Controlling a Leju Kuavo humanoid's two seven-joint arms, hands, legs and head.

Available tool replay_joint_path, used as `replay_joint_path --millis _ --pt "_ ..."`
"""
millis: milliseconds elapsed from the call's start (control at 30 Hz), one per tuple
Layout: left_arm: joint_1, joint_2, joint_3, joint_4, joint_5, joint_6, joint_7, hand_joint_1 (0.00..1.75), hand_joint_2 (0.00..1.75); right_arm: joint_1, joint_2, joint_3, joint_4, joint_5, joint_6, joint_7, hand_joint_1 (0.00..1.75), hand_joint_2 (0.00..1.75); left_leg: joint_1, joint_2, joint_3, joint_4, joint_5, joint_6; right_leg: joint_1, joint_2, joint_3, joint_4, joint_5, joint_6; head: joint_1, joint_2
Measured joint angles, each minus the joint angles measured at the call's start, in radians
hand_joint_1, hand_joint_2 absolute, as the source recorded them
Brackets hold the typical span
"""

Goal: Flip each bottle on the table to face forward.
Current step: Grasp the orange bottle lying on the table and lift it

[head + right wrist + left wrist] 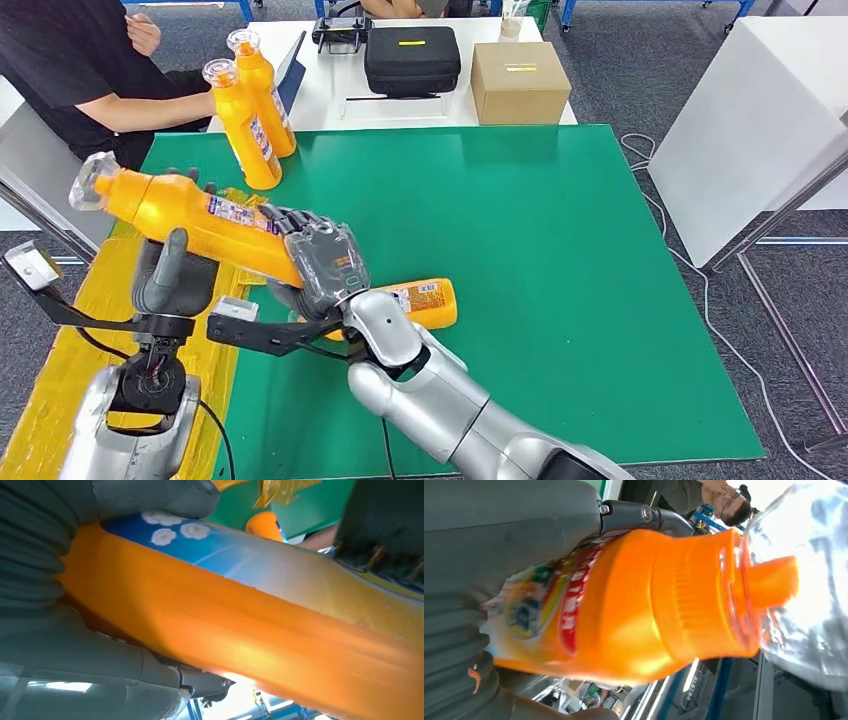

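Observation:
An orange bottle (200, 222) with a clear cap hangs tilted over the left edge of the green mat (560, 280), cap pointing up and left. My left hand (172, 272) grips it near the neck, thumb in front. My right hand (322, 266) grips its lower body. The left wrist view shows its orange shoulder (644, 605) and clear cap (804, 580); the right wrist view shows its side with a blue label (240, 615). Another orange bottle (432, 301) lies on its side on the mat behind my right wrist. Two more (245, 130) (265, 95) stand upright at the mat's far-left corner.
A person in black sits at the far left, forearm (150, 110) reaching toward the upright bottles. A black case (412, 58) and a cardboard box (519, 82) sit on the white table behind the mat. Yellow tape (55, 390) covers the left side. A white cabinet (750, 120) stands right.

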Motion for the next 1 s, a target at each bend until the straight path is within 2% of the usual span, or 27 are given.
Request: replay_joint_path --millis 233,467,500,600,633,1000 --pt "-0.004 -0.004 0.009 0.008 -0.006 0.004 0.006 0.00 1.75 0.003 0.009 0.025 0.001 0.001 0.005 0.007 1.75 1.75 0.000 0.000 0.000 0.000 0.000 0.000 0.000 0.000 -0.001 0.000 0.000 0.000 0.000 0.000" --pt "-0.021 -0.014 0.008 0.023 -0.087 0.062 0.007 0.00 1.75 0.001 0.018 0.063 0.001 0.004 0.016 0.034 1.75 1.75 0.000 0.000 0.000 0.000 0.000 0.000 0.000 0.000 -0.001 0.000 0.000 0.000 0.000 0.000" --pt "-0.022 -0.015 0.007 0.026 -0.090 0.066 0.011 0.15 1.75 0.001 0.018 0.066 0.001 0.005 0.017 0.037 1.75 1.75 0.000 0.000 0.000 0.000 0.000 0.000 0.000 0.000 -0.001 0.000 0.000 0.000 0.000 0.000" --pt "-0.023 -0.018 0.003 0.036 -0.098 0.077 0.011 1.45 1.75 0.001 0.018 0.072 0.001 0.002 0.024 0.051 1.75 1.75 0.000 0.000 0.000 0.000 0.000 0.000 0.000 0.000 -0.001 0.000 0.000 0.000 0.000 0.000" --pt "-0.022 -0.019 0.001 0.038 -0.103 0.082 0.006 1.73 1.75 0.001 0.018 0.074 0.001 0.000 0.027 0.055 1.75 1.75 0.000 0.000 0.000 0.000 0.000 0.000 0.000 0.000 -0.001 0.000 0.000 0.000 0.000 0.000" --pt "-0.017 -0.022 0.001 0.040 -0.122 0.097 -0.014 1.74 1.75 0.000 0.018 0.087 -0.001 -0.012 0.036 0.066 1.75 1.75 0.000 0.000 -0.001 0.000 0.000 0.000 0.000 0.000 -0.001 0.000 0.000 0.000 0.000 0.000"
